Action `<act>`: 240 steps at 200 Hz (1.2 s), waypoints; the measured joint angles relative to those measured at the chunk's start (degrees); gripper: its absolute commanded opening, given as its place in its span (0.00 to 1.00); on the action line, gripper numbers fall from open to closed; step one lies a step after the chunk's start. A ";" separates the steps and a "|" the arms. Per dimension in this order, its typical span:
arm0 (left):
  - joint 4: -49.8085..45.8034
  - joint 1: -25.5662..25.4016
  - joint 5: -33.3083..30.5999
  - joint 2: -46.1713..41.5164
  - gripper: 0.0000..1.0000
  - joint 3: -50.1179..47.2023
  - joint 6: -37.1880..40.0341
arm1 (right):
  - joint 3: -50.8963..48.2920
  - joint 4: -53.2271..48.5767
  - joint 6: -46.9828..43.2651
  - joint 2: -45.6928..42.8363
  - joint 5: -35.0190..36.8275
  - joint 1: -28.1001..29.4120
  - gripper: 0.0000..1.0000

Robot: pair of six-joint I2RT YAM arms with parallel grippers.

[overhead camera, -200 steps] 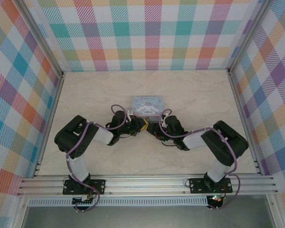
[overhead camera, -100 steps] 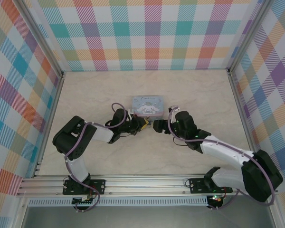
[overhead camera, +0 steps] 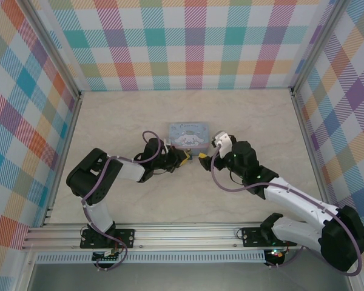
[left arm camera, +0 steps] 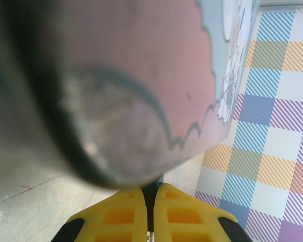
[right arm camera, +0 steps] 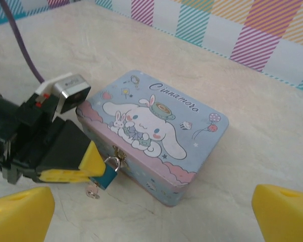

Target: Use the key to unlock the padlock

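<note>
Pale marbled table (right arm camera: 252, 126), pastel plaid walls (overhead camera: 194, 42). Pastel-blue cartoon-dog tin box (right arm camera: 156, 126) at centre. Tiny blue-bodied padlock (right arm camera: 110, 174) hangs at the tin's front latch. Left gripper (right arm camera: 98, 169), yellow fingers pressed together, pinches the padlock. Small silvery key (right arm camera: 93, 192) juts below the padlock. Right gripper (right arm camera: 151, 214) spread wide, just in front of the tin.

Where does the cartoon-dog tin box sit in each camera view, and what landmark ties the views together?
Top external: the tin box lies mid-table, just beyond the left gripper.
Left wrist: the tin box is blurred and very close, across the upper frame.
Right wrist: the tin box sits at centre, lid up.
Shared landmark: the left gripper's yellow fingers at its front wall.
</note>
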 measured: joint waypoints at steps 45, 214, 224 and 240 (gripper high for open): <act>-1.03 0.00 0.00 0.00 0.09 0.35 0.00 | -2.51 3.08 -13.14 4.44 7.87 9.22 0.87; -2.64 0.00 1.05 -0.07 0.08 1.42 -1.27 | -4.07 23.06 -29.31 29.79 19.78 15.58 0.50; -2.67 0.00 1.07 -0.07 0.08 1.42 -1.31 | -3.72 23.26 -29.46 29.97 19.37 15.10 0.48; -2.67 0.00 1.07 -0.07 0.08 1.42 -1.46 | -3.30 23.69 -29.75 30.23 18.75 14.47 0.46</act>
